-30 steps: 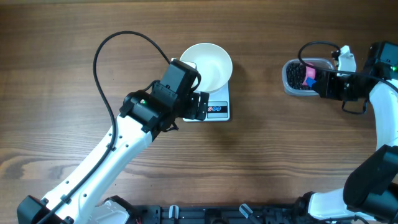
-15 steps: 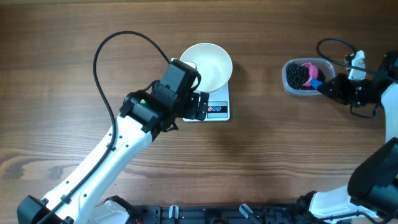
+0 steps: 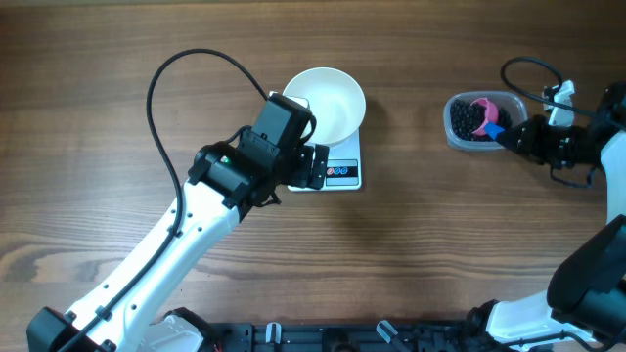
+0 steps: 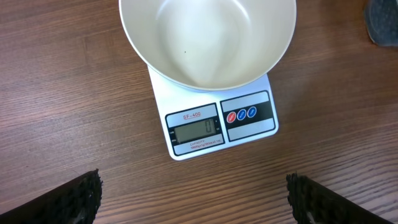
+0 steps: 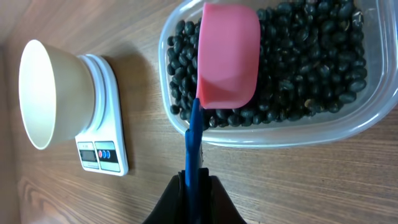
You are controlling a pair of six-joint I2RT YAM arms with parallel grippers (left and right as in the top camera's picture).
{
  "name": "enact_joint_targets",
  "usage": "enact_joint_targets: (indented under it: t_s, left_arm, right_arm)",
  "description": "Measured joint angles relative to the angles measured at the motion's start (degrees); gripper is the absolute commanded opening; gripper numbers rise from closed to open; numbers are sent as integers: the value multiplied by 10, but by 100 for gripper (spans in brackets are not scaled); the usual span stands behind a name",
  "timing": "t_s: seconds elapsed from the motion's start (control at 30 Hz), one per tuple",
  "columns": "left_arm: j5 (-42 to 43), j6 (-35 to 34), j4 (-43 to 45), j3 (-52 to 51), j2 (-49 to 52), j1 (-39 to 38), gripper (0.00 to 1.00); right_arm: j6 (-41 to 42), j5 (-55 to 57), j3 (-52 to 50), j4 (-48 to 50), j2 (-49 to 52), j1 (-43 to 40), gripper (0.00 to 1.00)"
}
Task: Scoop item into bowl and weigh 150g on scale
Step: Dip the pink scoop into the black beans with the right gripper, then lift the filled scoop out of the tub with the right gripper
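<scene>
My right gripper point(image 5: 198, 186) is pinching the thin blue handle point(image 5: 194, 140) of the small pink plastic scoop point(image 5: 227, 56). The scoop's cup lies on the heap of small round black beans point(image 5: 311, 56) inside the clear plastic tub point(image 5: 292, 134), far right on the wooden table point(image 3: 440, 244). My left gripper point(image 4: 196, 202) hovers with fingers spread wide, just on the near side of the flat white kitchen scale point(image 4: 219, 124). The round white bowl point(image 4: 205, 37) sits on the scale, whose display reads zero.

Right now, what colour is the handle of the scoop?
The handle is blue and the scoop cup is pink; the right wrist view shows it best.
</scene>
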Motion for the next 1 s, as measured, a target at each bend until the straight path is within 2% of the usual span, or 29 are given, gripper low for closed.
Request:
enact_joint_targets:
  t_s: [0.5,1.0]
  left_arm:
    - [0,0,0,0,0,0,100]
    - [0,0,0,0,0,0,100]
  right_arm:
    - [44,-10,0,17,0,-2,4]
    - [50,-88,0,9,0,-68,4]
